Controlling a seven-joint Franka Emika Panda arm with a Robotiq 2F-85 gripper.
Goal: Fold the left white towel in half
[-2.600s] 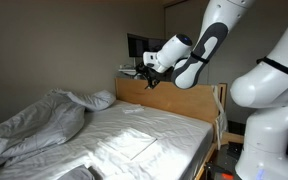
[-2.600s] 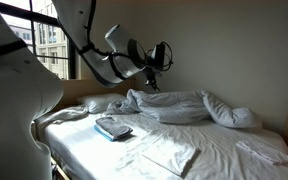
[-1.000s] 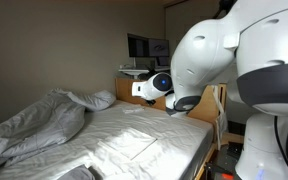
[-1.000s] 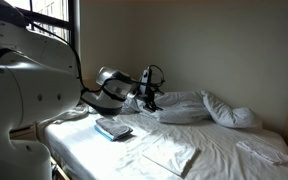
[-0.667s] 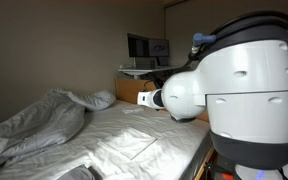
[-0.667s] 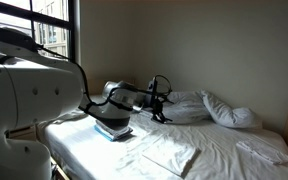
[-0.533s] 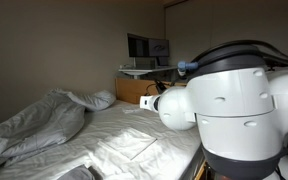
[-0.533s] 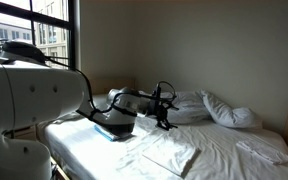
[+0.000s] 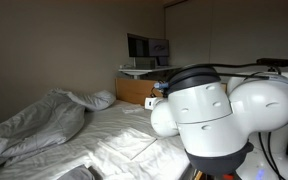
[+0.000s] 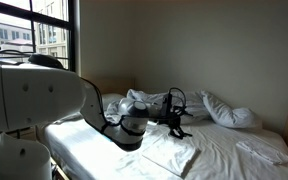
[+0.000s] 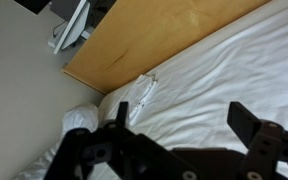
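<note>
You've brought the end effector [image 10: 174, 116] down from high to near the left towel [image 10: 170, 156] — jaws wide, empty. Grasping an edge probably comes next.

Arm [image 9: 209, 120] hides edge of left white towel [image 9: 126, 150] (bed [image 9: 99, 125] corner too); pincer [image 11: 179, 112] base cut off, wrist view.

Bulbous glossy white arm [image 9: 209, 115] ending in black fingers [image 11: 246, 122].

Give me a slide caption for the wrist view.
Open gripper above the white bed sheet, wooden headboard beyond.
</note>
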